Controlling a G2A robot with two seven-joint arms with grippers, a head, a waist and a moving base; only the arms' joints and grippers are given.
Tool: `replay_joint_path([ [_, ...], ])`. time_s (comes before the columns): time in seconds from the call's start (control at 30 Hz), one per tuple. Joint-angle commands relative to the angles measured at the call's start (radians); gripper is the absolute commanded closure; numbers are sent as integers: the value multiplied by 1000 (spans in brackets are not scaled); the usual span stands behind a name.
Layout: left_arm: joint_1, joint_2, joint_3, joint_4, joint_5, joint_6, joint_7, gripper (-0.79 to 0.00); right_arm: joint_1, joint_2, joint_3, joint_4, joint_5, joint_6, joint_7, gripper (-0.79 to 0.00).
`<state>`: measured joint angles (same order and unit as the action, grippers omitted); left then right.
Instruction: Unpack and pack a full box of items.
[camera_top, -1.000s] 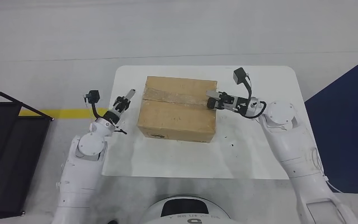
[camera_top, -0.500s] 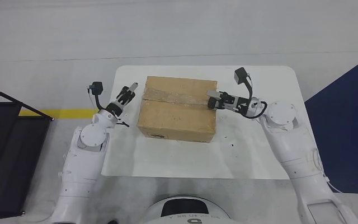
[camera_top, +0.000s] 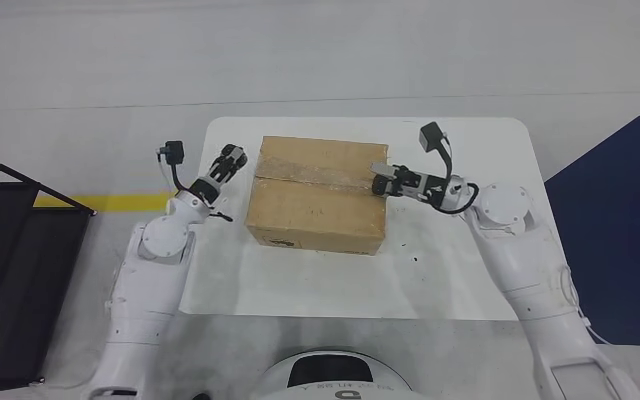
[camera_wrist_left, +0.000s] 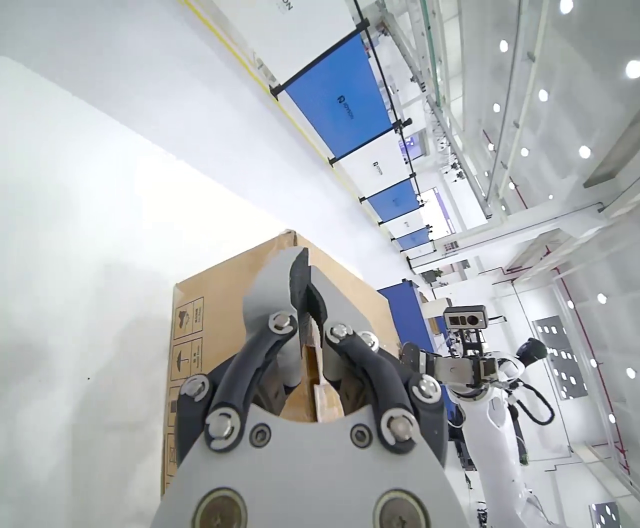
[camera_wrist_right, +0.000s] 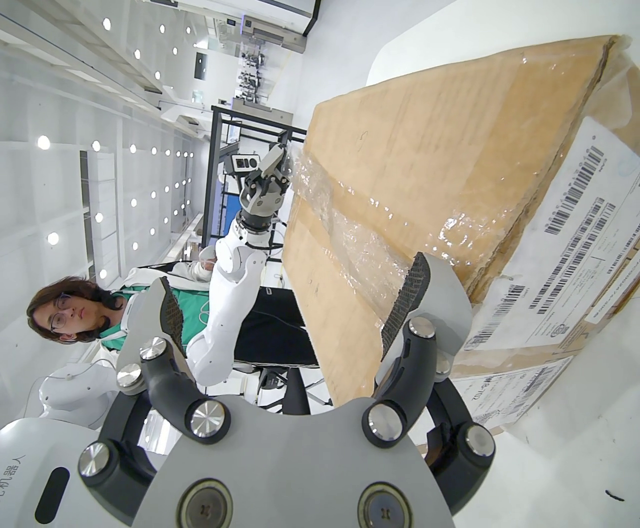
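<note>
The taped brown box (camera_top: 318, 195) sits on the white table (camera_top: 470, 270); the left claw (camera_top: 235, 156) is pressed together beside one end; the right claw (camera_top: 379, 178) is spread wide at the other end; a hard tug on the tape (camera_wrist_right: 350, 235) might slide the box away.

- Top view: camera above the arms, facing straight down from well above; the whole table (camera_top: 450, 270) is in frame.
- Left wrist view: close behind the left gripper (camera_wrist_left: 302, 280), facing across the box (camera_wrist_left: 210, 310).
- Right wrist view: close behind the right gripper (camera_wrist_right: 292, 280), facing the opposite way.
- Shared: all three take in the box; each wrist view also takes in the opposite gripper.
</note>
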<state>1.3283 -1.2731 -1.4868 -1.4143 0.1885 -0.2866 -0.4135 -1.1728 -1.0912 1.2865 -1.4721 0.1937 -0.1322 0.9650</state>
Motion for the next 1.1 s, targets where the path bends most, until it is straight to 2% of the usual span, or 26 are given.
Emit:
replay_joint_path([
  [0.0, 10, 2, -8, -14, -13, -12, -7, 0, -2, 1, 1, 0, 1, -2, -2, -785],
  [0.3, 97, 14, -59, -99, -54, -30, -7, 0, -2, 3, -3, 0, 3, -10, -10, -785],
  [0.57, 140, 19, -74, -157, -70, -32, 1, 0, 10, 3, -12, -3, 3, -9, -17, -785],
  [0.87, 164, 28, -95, -156, -10, -11, 15, 0, 8, 5, -12, -8, 5, -20, -30, -785],
  [0.9, 160, 29, -90, -153, 29, 0, 21, -200, 7, 5, -12, -9, 5, -20, -30, -785],
  [0.93, 158, 30, -87, -152, 55, 4, 25, -480, 7, 6, -12, -10, 4, -21, -30, -785],
  [0.97, 156, 30, -81, -151, 93, 10, 36, -696, 7, 6, -11, -10, 3, -22, -33, -785],
  [1.0, 156, 30, -72, -151, 118, 12, 46, -785, 7, 6, -11, -11, 3, -21, -34, -785],
  [1.07, 156, 29, -57, -145, 127, 3, 59, -785, 6, 7, -11, -13, 1, -20, -35, -785],
])
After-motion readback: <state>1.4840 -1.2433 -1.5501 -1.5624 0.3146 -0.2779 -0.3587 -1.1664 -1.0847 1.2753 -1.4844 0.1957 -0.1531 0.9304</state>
